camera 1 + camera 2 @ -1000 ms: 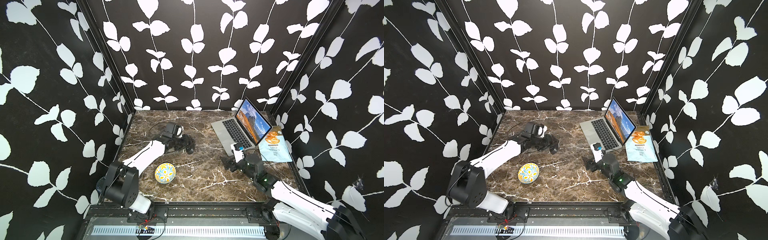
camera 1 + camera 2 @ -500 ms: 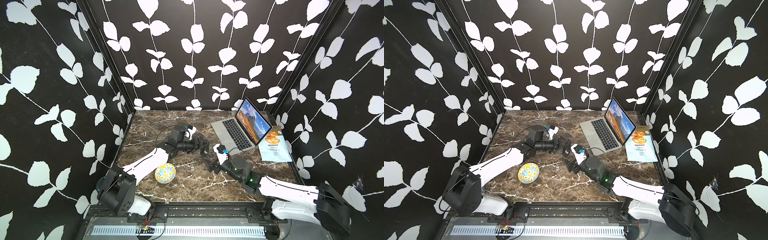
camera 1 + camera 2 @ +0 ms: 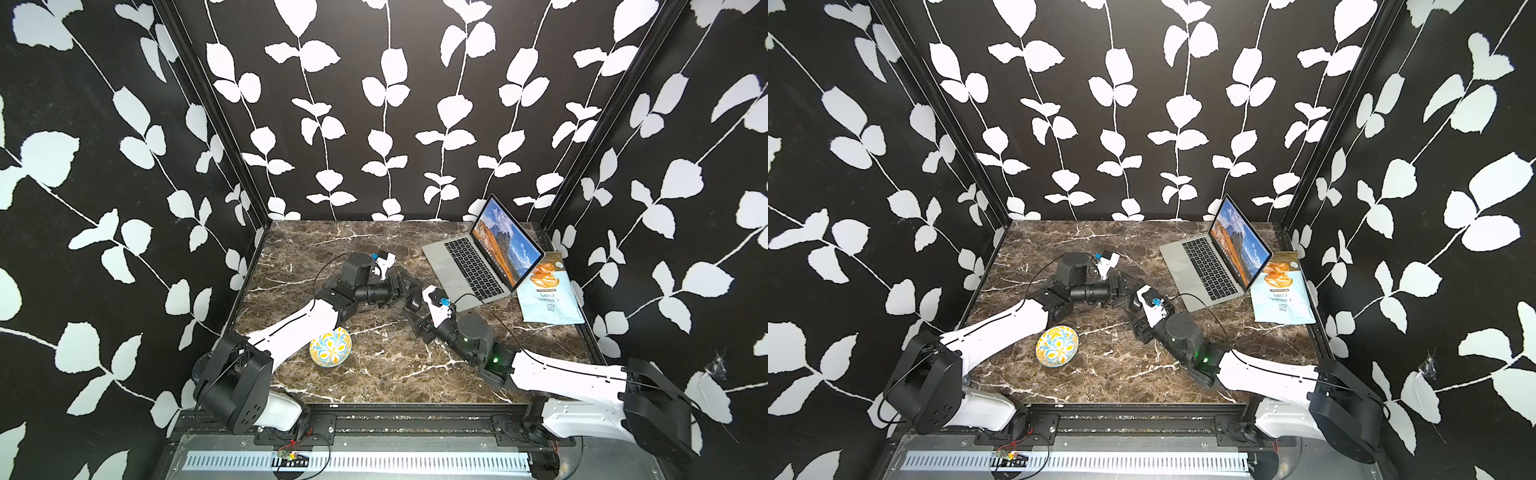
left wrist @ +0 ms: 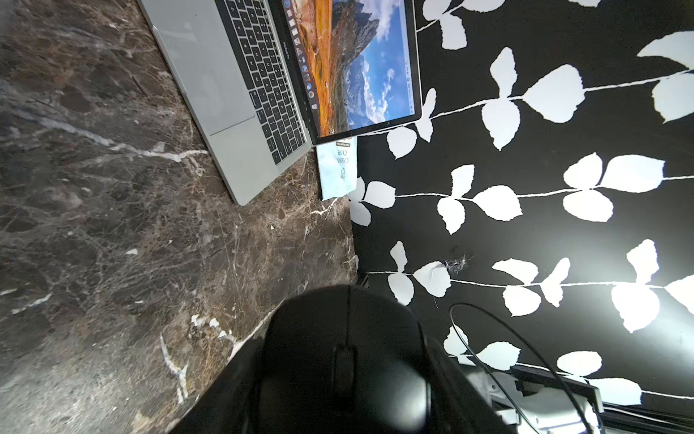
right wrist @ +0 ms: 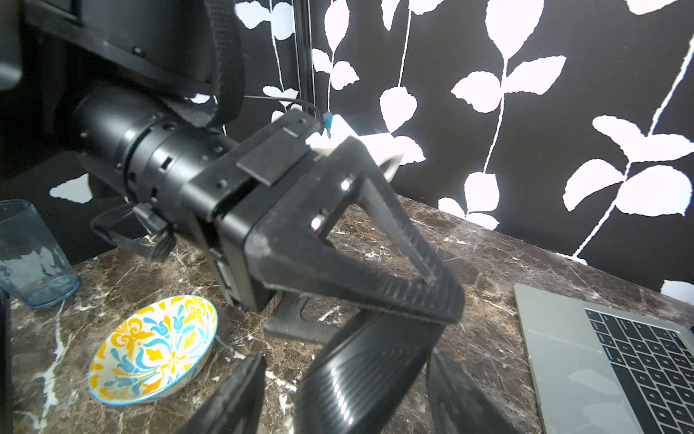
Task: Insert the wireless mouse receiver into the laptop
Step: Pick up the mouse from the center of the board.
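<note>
I hold the mouse (image 4: 345,357) in the left claw (image 5: 405,315), above the table (image 3: 374,374), in the middle. This claw is clamped on the mouse body, and in the right wrist view one of its ribbed fingers lies against it. The right claw (image 5: 345,364) stands around the same mouse from the other end. Its fingers (image 5: 236,394) are apart, with a small gap on each side, so I judge it grips nothing yet.

The receiver itself I cannot see in any view. I suppose it sits inside the mouse, but I cannot tell where. The laptop (image 3: 469,266) is open at the back right of the table, with its screen lit, just beside a chips bag (image 3: 546,295). It is well apart from both claws.

What worries me:
- If the right claw presses off-centre, it can twist the smooth, rounded mouse out of the left grip.
- A dropped mouse can fall close to the painted bowl (image 3: 330,347), and the receiver can come loose and get lost on the dark marble.
- The two claws are very near each other, so a small error can knock finger against finger.
- The receiver is hidden, so I can pinch the wrong place.
</note>
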Robot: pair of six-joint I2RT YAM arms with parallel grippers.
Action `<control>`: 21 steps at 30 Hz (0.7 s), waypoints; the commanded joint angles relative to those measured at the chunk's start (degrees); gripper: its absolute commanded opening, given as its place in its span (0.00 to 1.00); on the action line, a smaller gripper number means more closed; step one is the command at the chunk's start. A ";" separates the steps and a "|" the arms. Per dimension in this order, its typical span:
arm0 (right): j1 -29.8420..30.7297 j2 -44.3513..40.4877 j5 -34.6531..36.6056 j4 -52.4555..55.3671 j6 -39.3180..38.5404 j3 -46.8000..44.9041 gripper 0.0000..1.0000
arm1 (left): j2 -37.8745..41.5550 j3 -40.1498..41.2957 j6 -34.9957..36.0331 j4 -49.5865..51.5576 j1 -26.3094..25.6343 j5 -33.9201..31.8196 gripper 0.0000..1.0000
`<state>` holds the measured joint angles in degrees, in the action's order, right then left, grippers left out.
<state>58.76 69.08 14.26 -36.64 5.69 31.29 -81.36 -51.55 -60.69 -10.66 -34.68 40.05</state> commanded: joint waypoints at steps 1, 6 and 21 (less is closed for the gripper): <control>0.41 1.01 1.42 -0.89 -0.01 2.36 0.63 | 0.78 0.84 -1.30 -4.05 -0.91 1.05 0.36; 0.39 2.34 2.96 0.52 1.50 3.16 0.58 | 1.12 2.10 -3.02 -6.38 -1.00 -0.24 0.36; 0.26 2.06 5.51 -0.82 6.16 -0.49 0.47 | -0.13 5.95 -2.11 -11.03 -0.84 -12.22 0.36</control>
<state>58.43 71.46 19.51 -35.59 12.53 31.73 -81.43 -47.00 -64.42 -21.04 -35.09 32.93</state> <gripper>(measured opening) 0.439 0.618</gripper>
